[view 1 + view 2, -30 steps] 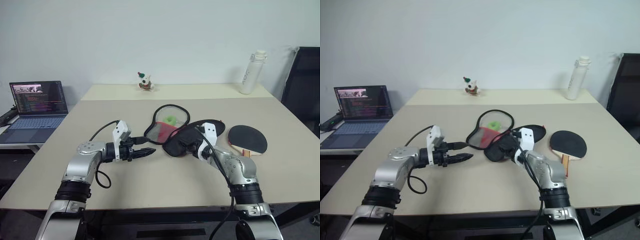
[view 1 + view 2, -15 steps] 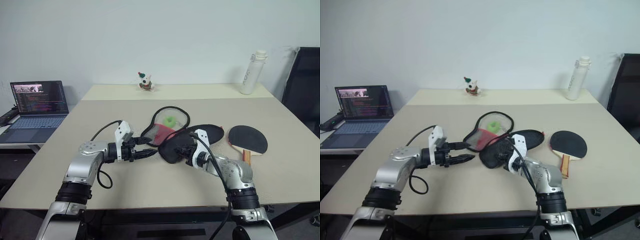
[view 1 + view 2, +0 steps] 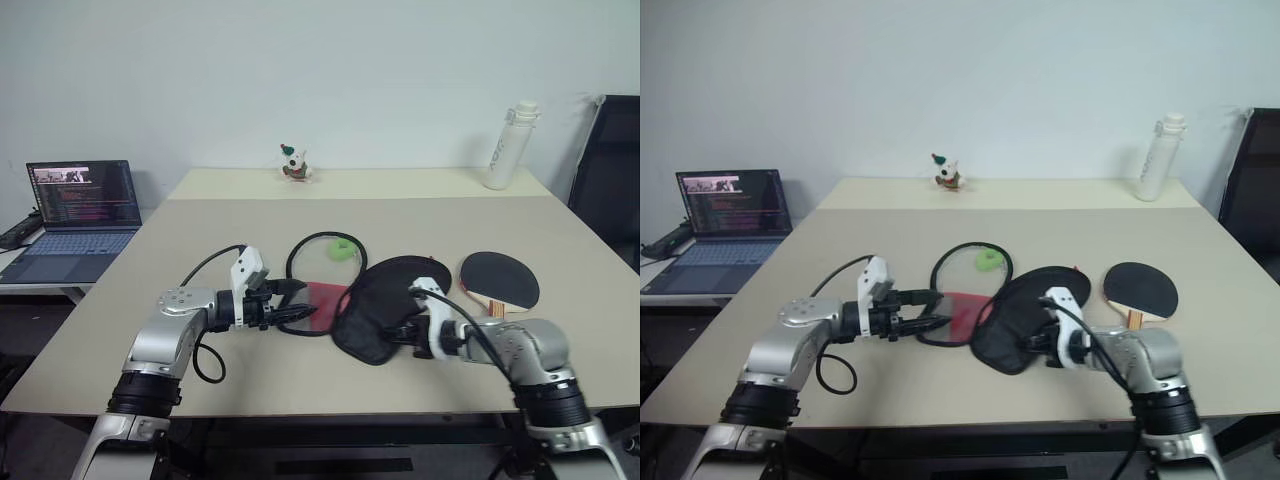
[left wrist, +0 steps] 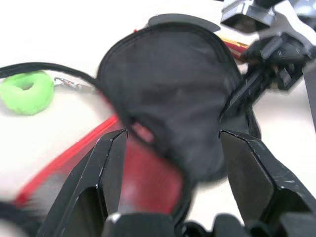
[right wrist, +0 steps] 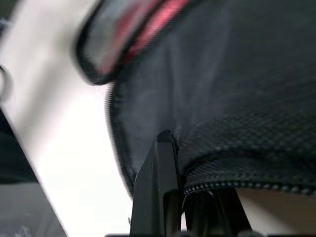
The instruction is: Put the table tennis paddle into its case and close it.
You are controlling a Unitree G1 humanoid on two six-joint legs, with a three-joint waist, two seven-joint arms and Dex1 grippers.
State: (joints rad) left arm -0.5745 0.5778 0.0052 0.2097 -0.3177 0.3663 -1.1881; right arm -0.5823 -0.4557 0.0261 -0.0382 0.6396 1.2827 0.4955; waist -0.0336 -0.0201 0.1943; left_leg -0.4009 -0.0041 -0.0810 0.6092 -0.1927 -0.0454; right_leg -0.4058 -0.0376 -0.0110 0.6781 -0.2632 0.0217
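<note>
I see the case (image 3: 385, 305) lying unzipped in the middle of the worktop (image 3: 150, 255), its plain black flap folded toward my right arm and the red lower panel showing at the side toward my left arm. The black loop of its open edge curves away toward the far side, with a small green ring (image 3: 342, 250) lying inside that loop.

My right pincer (image 3: 405, 333) is clenched on the near edge of the black flap; from the right wrist camera the fabric and its zip line sit pinched at the fingers (image 5: 160, 177).

My left pincer (image 3: 300, 312) points toward the case at the red panel, its two black fingers (image 4: 111, 168) parted, with the red and black fabric between them. I cannot tell whether they press on it.

The paddle (image 3: 500, 278) lies flat on the worktop just beside the case on the right, black face up, its wooden handle pointing toward the near edge, outside the case and held by neither pincer.

Farther out, a white bottle (image 3: 507, 145) stands at the far right, a small toy figure (image 3: 292, 163) at the far edge, and an open laptop (image 3: 72, 210) on a side table to the left.
</note>
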